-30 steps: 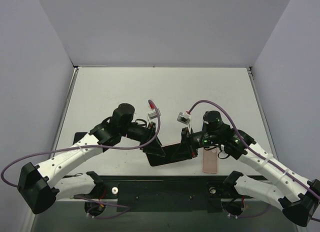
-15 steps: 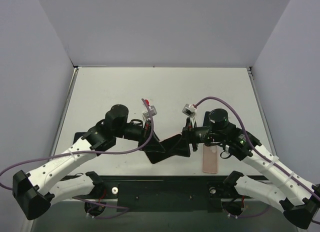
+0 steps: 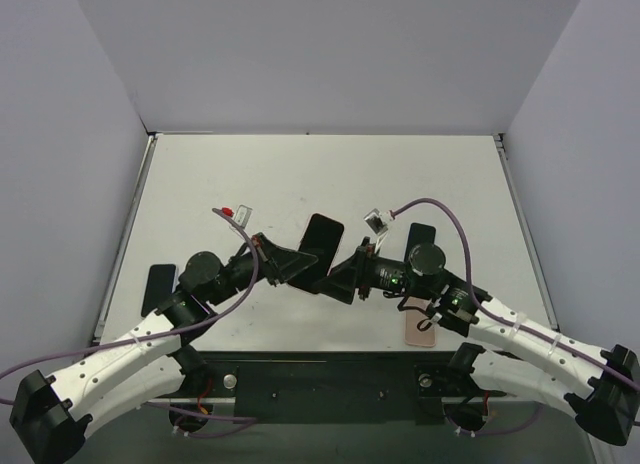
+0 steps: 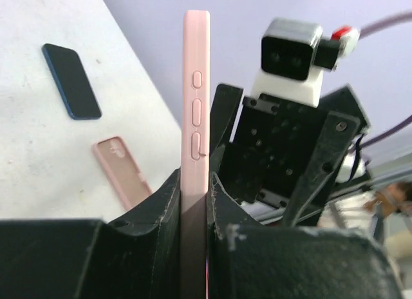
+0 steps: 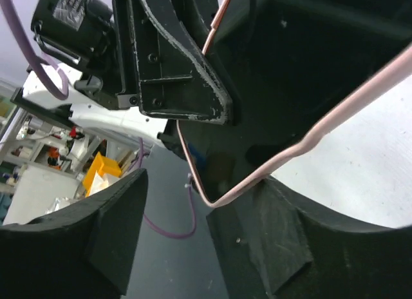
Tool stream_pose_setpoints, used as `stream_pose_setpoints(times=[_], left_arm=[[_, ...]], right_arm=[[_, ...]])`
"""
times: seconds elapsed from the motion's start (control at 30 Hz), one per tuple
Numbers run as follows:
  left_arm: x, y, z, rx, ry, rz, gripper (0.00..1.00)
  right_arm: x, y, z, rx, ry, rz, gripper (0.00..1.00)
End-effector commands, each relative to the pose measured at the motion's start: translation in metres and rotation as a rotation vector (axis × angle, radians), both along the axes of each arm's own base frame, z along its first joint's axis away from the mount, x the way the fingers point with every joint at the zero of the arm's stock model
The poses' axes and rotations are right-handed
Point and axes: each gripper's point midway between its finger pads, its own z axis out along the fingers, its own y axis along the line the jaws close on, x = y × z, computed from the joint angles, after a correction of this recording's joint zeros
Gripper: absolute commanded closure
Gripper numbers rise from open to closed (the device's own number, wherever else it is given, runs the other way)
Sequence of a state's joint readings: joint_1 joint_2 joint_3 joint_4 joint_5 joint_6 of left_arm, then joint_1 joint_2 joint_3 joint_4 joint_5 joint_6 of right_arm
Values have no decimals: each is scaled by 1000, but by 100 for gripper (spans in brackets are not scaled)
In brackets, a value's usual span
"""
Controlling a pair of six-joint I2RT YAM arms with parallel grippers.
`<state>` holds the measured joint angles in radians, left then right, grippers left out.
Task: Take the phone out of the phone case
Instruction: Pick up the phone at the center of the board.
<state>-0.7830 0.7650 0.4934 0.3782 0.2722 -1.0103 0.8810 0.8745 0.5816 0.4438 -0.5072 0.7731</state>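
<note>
Left wrist view showed the left tool [image 4: 194, 186] clamped narrow on the pink phone case [image 4: 196, 86], held edge-on, upright and clear of the desk [image 3: 250, 174], side buttons facing the camera. The phone [image 3: 320, 239] looked to be seated in it, its dark face up in the top view. The right tool [image 5: 193, 202] stood wide, gripping nothing, with a pink corner of the case in its gap. Judged step: the case was pinned and the peel-out had not started. The next move likely called for the right tool to close on a case lip or phone edge and pry it off while the left held firm. Contact between the right fingers and the rim was hard to make out, and the phone's lower end was hidden inside the left fingers. A spare pink case [image 3: 420, 329] and two dark phones [image 3: 160, 284] lay on the desk.
</note>
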Motion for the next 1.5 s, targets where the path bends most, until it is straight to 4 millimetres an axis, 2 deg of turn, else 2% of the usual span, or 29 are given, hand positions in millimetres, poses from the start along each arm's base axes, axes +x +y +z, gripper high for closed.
stream_pose_setpoints(times=[0.0,0.07,0.1,0.2,0.33,0.43,0.57,0.63,0.67,0.7,0.73,0.77,0.83,0.9,0.93,0.97,1.0,1.03,1.07,1.1,1.13,1.2,1.33,1.47], left_arm=[[8,19,86,-323,-85,96,100],[10,22,87,-356,-75,111,100],[9,25,88,-377,-67,116,100],[10,30,90,-423,-53,135,100],[7,28,91,-439,-49,108,100],[6,28,88,-444,-38,103,100],[6,31,90,-454,-41,114,100],[6,33,92,-467,-37,116,100],[6,33,94,-470,-35,114,100],[5,32,93,-464,-32,111,97],[7,32,93,-442,-20,119,87],[8,31,92,-425,-12,121,57],[12,32,87,-347,3,145,33],[11,33,86,-273,-18,142,22],[9,32,89,-237,-21,125,20],[13,31,84,-198,-22,128,19],[8,29,88,-171,-24,94,19],[15,27,82,-139,-15,94,19],[8,22,89,-135,-34,34,23],[14,20,88,-128,-32,23,26],[8,17,92,-123,-42,-30,35],[8,10,91,-118,-24,-86,44],[4,-1,94,-130,-28,-185,57],[-4,-10,98,-115,-52,-275,58]], right_arm=[[4,14,57,210,-64,-9,46],[1,21,57,229,-43,23,58],[1,23,57,240,-43,33,60],[4,26,59,284,-16,25,61],[6,27,77,377,-26,20,62],[10,27,78,394,-25,5,65],[9,32,73,384,-16,25,78],[7,35,72,378,-15,48,100],[7,35,70,374,-17,49,100],[6,34,70,375,-15,49,100],[5,32,69,382,-25,54,100],[1,29,71,390,-39,69,100],[-7,26,70,373,-48,110,100],[-17,23,70,349,-63,160,100],[-23,22,68,336,-64,192,100],[-28,20,71,333,-86,206,100],[-31,19,69,310,-91,220,100],[-33,17,67,292,-93,225,100],[-36,16,66,279,-114,241,100],[-37,14,63,262,-109,241,100],[-37,13,64,252,-127,238,100],[-37,12,62,228,-128,242,100],[-39,12,64,207,-121,269,100],[-27,8,67,216,-103,209,100]])
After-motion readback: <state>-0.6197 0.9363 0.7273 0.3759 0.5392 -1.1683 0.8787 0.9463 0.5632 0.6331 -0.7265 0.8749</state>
